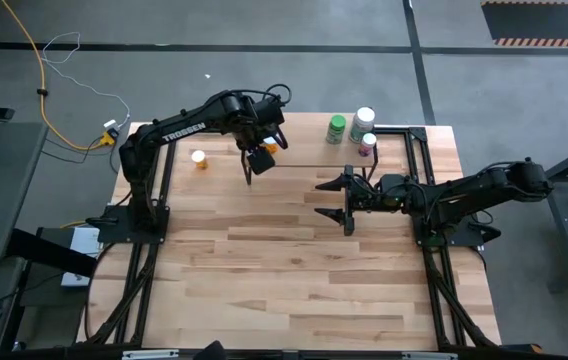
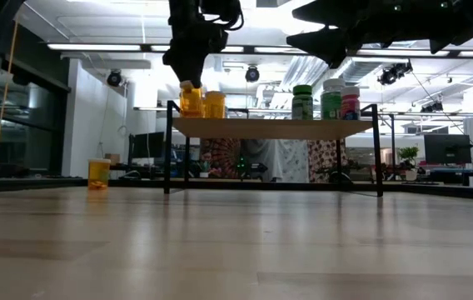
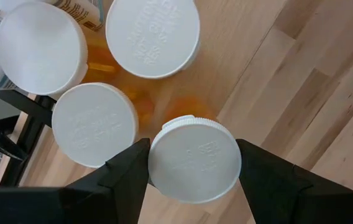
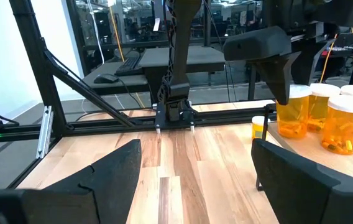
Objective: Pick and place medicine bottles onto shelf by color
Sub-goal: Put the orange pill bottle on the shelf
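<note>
The shelf (image 2: 278,127) stands at the table's far edge. Orange medicine bottles with white caps (image 2: 214,104) crowd its left end. A green bottle (image 2: 302,102), a green-and-white one (image 2: 331,98) and a pink one (image 2: 351,102) stand at its right end. My left gripper (image 3: 194,163) hangs over the left end, shut on one orange bottle (image 2: 191,100). One more orange bottle (image 1: 199,158) stands on the table left of the shelf. My right gripper (image 1: 334,200) waits open near the table's middle, pointing level toward the left. My left gripper pinches the orange bottle's white cap (image 3: 159,163) by its rim, one finger on each side. The fingers (image 3: 123,171) come from above and point down. The bottle is upright, and in the low view its base appears to be on the shelf board, beside the other orange bottles.
Three other white caps (image 3: 92,124) sit close around the held bottle. Black frame rails (image 1: 144,200) run along the table's left and right sides. The near half of the wooden table (image 1: 294,290) is bare wood.
</note>
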